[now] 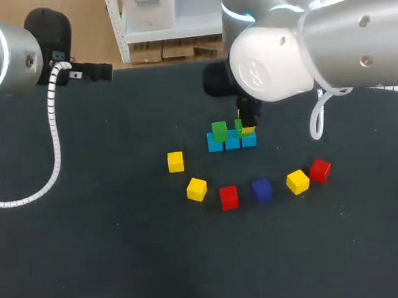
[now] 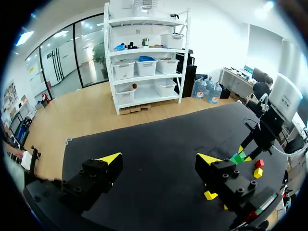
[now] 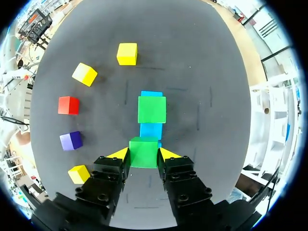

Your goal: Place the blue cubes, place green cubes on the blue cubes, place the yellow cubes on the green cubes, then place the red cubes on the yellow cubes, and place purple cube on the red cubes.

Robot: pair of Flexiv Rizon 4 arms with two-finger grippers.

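Dark table (image 1: 90,258): right gripper (image 3: 143,155) jaws clamp green cube (image 3: 143,144) over blue cubes (image 1: 231,143), seat flush before releasing; left gripper (image 2: 160,159) jaws wide, empty.

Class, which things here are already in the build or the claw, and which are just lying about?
In the build: blue cubes; green cube on them; second green cube, in the right claw.
Lying about: yellow cubes; red cubes; purple cube.
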